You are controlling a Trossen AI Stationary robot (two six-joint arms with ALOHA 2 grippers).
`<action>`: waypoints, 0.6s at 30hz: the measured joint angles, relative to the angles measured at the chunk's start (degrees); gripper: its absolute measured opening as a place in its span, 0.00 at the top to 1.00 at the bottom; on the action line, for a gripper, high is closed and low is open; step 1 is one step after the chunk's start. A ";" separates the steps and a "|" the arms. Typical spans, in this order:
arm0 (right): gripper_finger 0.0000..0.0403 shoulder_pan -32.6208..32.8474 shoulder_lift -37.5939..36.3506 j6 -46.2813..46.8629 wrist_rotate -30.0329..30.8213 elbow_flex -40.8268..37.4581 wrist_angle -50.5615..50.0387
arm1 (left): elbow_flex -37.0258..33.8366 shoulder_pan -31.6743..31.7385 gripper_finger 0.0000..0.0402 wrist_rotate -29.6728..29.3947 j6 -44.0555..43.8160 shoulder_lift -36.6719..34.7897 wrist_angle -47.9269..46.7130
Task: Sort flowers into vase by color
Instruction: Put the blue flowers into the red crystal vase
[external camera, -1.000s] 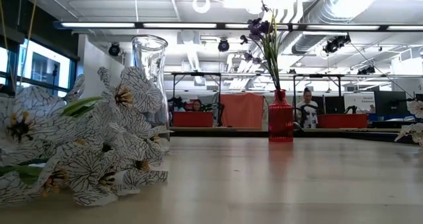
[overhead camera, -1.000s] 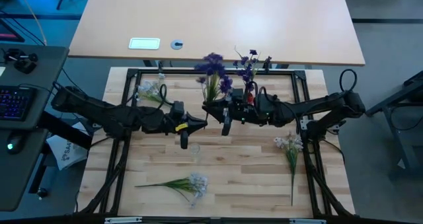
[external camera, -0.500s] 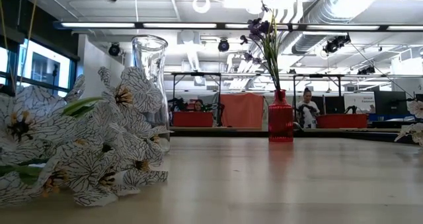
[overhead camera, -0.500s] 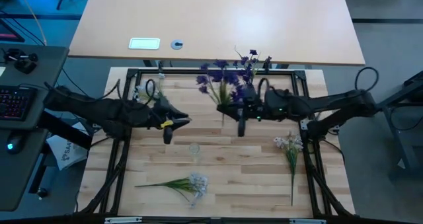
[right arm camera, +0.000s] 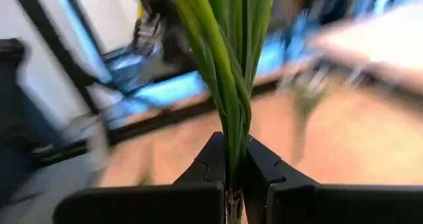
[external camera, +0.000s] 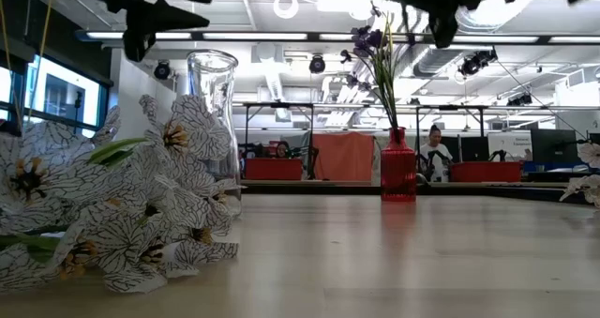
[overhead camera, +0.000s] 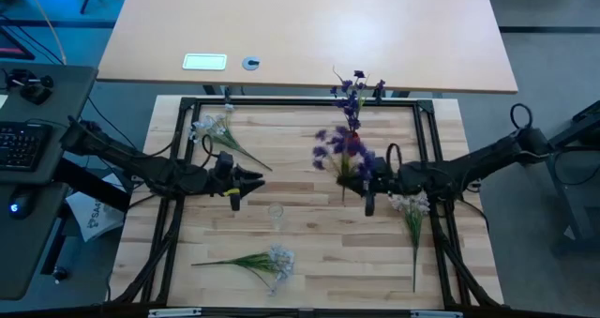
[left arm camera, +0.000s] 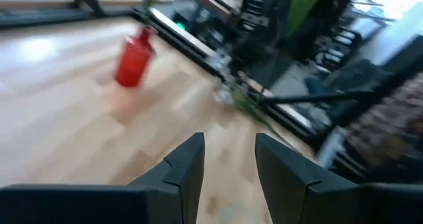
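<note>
Right gripper clenched on purple sprig, mid-table, beside red vase already holding one purple. Left gripper released, empty. Clear vase empty; three white sprigs unsorted.

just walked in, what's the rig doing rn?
Sorting flowers by colour. The right hand is shut on the green stems of a purple sprig, holding it above the table near the red vase, which already has purple flowers in it. The left hand is open and empty, above the table's left half. The clear vase has nothing in it, and three white sprigs still lie on the table.
</note>
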 joint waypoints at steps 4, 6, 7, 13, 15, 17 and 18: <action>0.99 -3.61 -0.22 -22.15 5.46 -5.56 10.00 | 1.18 1.91 0.69 -4.61 2.51 -0.52 0.81; 0.97 -6.96 -0.21 -24.28 6.41 -5.77 9.96 | 2.17 3.27 0.69 -4.84 3.96 -0.61 1.06; 0.96 -8.65 -0.31 -24.64 6.37 -5.76 10.10 | 2.46 4.05 0.69 -4.83 5.25 -0.75 0.87; 0.96 -16.42 -1.99 -28.68 4.88 -5.73 9.80 | 3.45 12.06 0.69 -3.41 18.30 -0.75 6.10; 0.97 -18.50 -3.09 -28.71 5.07 -5.72 9.53 | 3.45 16.46 0.69 1.37 20.24 -0.62 8.06; 0.98 -20.26 -4.49 -28.42 4.86 -5.71 8.62 | 3.45 21.23 0.69 7.99 20.45 -0.50 8.70; 0.98 -21.06 -5.24 -28.15 4.39 -5.68 8.04 | 3.46 23.53 0.69 11.68 20.45 -0.19 9.05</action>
